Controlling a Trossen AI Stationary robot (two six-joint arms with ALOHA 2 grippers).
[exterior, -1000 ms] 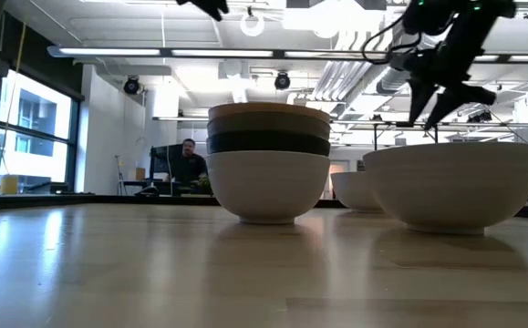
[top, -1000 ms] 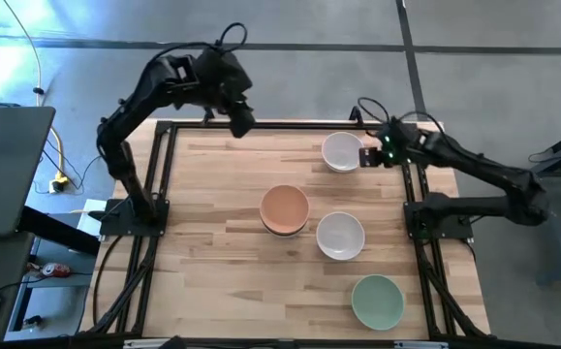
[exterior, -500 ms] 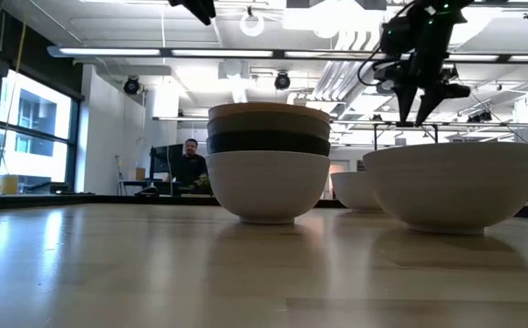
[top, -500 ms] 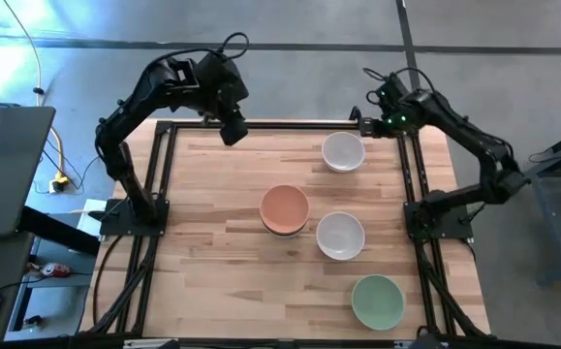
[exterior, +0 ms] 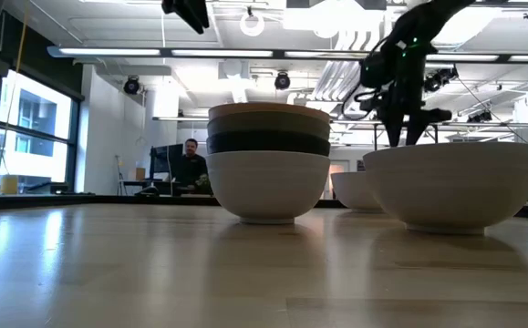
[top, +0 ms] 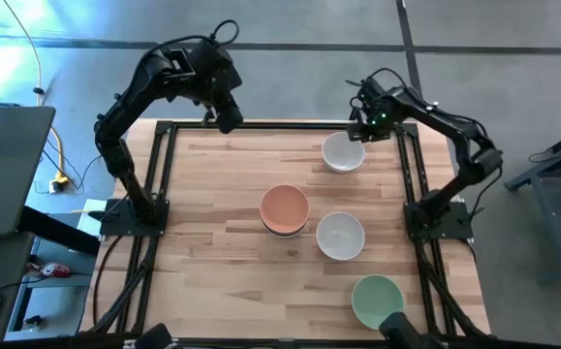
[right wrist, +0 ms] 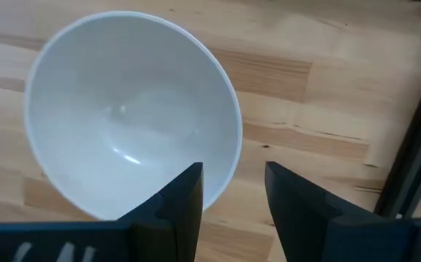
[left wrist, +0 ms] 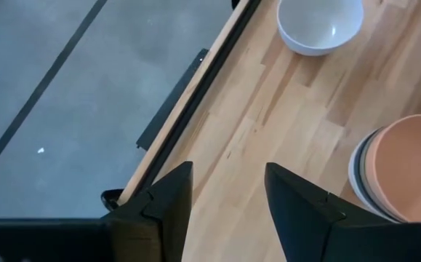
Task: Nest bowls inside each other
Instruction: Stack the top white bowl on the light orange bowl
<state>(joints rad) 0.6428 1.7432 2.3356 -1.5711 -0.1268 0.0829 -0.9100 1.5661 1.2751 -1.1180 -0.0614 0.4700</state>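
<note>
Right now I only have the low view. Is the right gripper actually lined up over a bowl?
Observer: Yes. The right gripper is open, with its fingers either side of the rim of the far white bowl.
Operator: Left arm?
Observer: The left gripper is open and empty, over the far edge of the table.
Operator: Any bowl outside my view?
Observer: A pale green bowl sits alone near the table's front right corner.
Operator: What tops the stack?
Observer: A peach-orange bowl, with nothing inside it.
</note>
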